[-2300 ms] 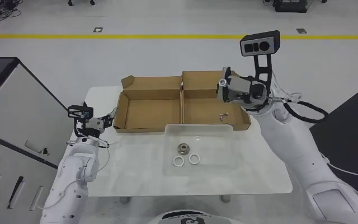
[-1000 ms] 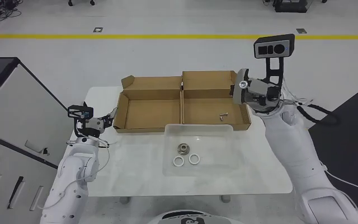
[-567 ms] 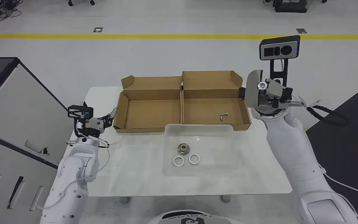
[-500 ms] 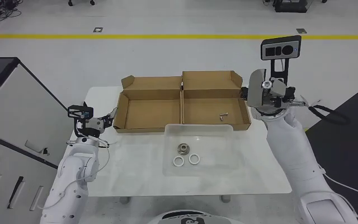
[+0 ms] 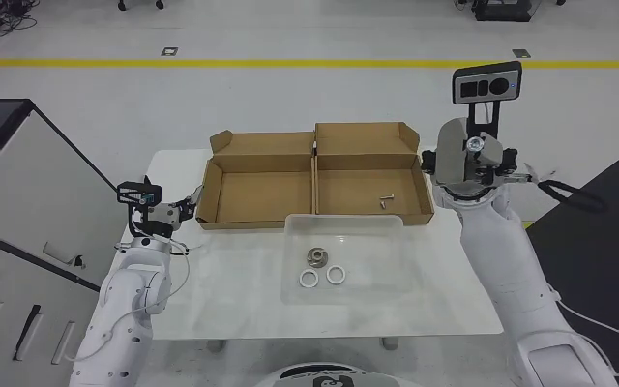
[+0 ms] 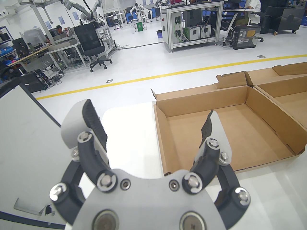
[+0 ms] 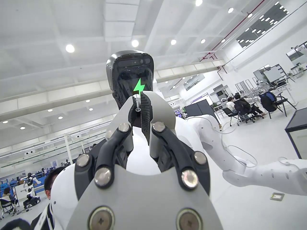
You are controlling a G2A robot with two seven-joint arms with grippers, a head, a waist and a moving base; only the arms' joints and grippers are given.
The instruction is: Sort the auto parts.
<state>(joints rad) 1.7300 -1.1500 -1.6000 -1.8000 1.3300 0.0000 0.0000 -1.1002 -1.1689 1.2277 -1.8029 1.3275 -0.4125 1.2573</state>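
Top view places the left pincer (image 5: 184, 205) low over the white table (image 5: 232, 300), its fingers spread wide with nothing between them. Just ahead of its tips lies the left cardboard box (image 5: 256, 198), plain brown and shallow, with its flaps folded out. Farther to that pincer's right, a clear plastic tray (image 5: 387, 281) holds a grey round hub (image 5: 315, 256), with a white ring (image 5: 309, 279) and a second white ring (image 5: 336, 275) lying flat just beside it. Behind the tray, touching the first box, the right cardboard box (image 5: 348, 189) holds two small silvery loose screws (image 5: 384, 201). Just right of that box, the right pincer (image 5: 450, 155) is raised well above the table and tilted upward. It is closed tight on a short silvery threaded screw (image 7: 137, 103), pinched near the fingertips between its ribbed black pads (image 7: 145, 113).
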